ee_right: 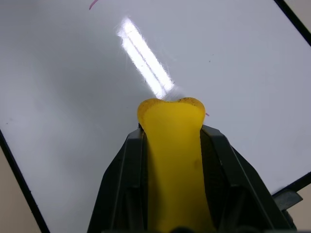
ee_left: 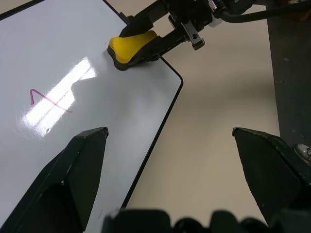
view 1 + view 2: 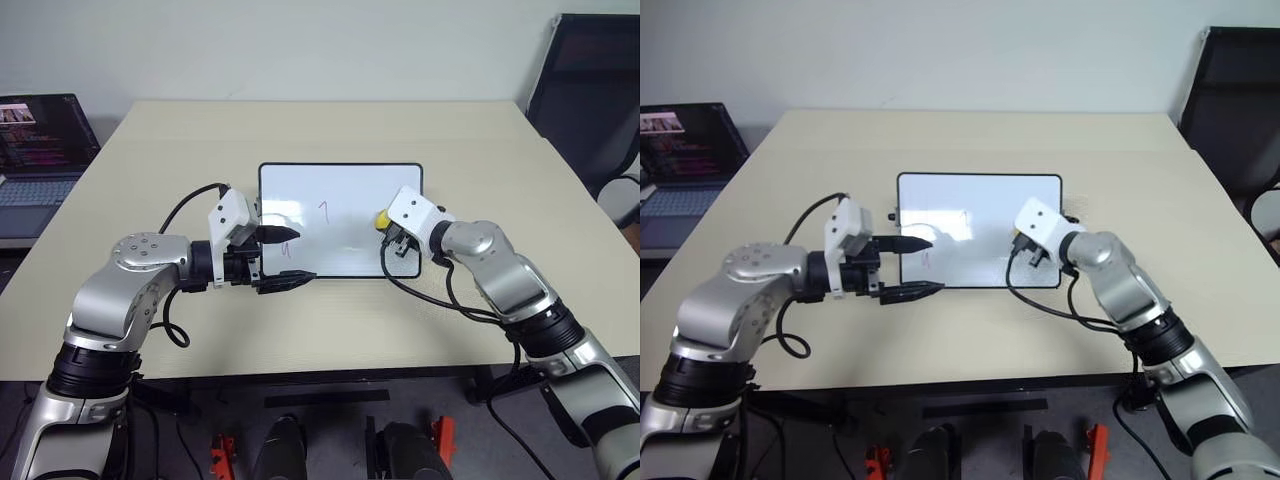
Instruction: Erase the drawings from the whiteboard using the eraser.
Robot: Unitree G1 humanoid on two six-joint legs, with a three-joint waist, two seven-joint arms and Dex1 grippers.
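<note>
The whiteboard [image 3: 345, 190] lies flat in the middle of the table. It carries a red drawing [image 3: 323, 208] near its centre and another [image 3: 287, 250] by its near left corner. My right gripper [image 3: 390, 230] is shut on the yellow eraser [image 3: 381, 218]. The eraser's [image 2: 130, 46] dark underside rests on the board close to the right edge. In the right wrist view the eraser [image 1: 175, 160] sits between both fingers over white board [image 1: 73, 97]. My left gripper [image 3: 290, 258] is open at the board's near left corner, one finger above the surface and one before the near edge.
An open laptop [image 3: 40, 150] stands on a side surface at the far left. A black chair [image 3: 590, 100] stands at the far right. The beige table [image 3: 330, 125] stretches all around the board. Black cables hang from both wrists.
</note>
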